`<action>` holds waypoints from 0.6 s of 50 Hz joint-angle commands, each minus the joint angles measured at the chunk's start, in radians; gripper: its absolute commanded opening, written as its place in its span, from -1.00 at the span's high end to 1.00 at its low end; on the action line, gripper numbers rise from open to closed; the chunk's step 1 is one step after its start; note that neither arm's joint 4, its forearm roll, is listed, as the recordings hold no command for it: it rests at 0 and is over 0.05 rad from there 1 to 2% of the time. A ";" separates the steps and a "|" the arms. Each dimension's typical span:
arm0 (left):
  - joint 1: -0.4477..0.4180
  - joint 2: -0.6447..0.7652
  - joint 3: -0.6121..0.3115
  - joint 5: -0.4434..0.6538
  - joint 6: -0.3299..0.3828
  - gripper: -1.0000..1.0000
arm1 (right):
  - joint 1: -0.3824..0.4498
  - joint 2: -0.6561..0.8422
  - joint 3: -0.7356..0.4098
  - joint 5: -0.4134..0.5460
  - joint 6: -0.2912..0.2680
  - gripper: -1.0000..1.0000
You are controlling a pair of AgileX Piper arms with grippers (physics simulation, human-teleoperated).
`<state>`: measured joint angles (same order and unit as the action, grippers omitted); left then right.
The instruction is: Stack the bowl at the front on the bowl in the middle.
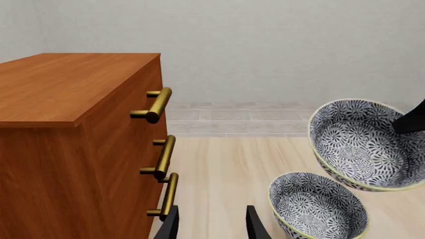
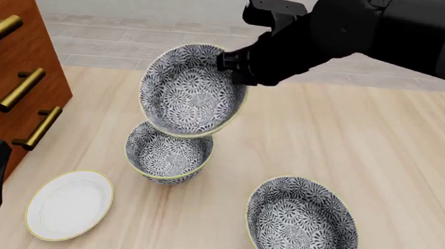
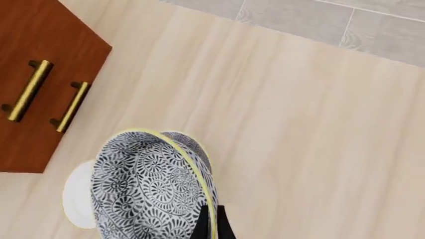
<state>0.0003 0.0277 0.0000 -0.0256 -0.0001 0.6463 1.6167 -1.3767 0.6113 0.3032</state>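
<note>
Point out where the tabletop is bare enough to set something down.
Bare wood spans the far right of the table, beyond the third bowl. A narrower strip lies between the dresser and the middle bowl. It is crowded near the left: white plate, middle bowl, and the held bowl in the right gripper above it.

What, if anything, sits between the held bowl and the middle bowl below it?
Nothing visible. The right gripper holds the bowl tilted just above the middle bowl; the white plate and third bowl lie off to the sides.

light wood surface (image 2: pixel 378 141): two patterned bowls (image 2: pixel 167 154) (image 2: pixel 302 224), white plate (image 2: pixel 69 203), wooden drawer cabinet (image 2: pixel 10 80) at left edge.
</note>
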 commanded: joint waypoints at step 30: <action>0.000 -0.006 -0.001 0.007 0.000 -1.00 | 0.100 0.088 -0.013 -0.096 0.079 1.00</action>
<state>0.0003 0.0279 0.0000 -0.0257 -0.0002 0.7449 1.6917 -1.3839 0.5358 0.3737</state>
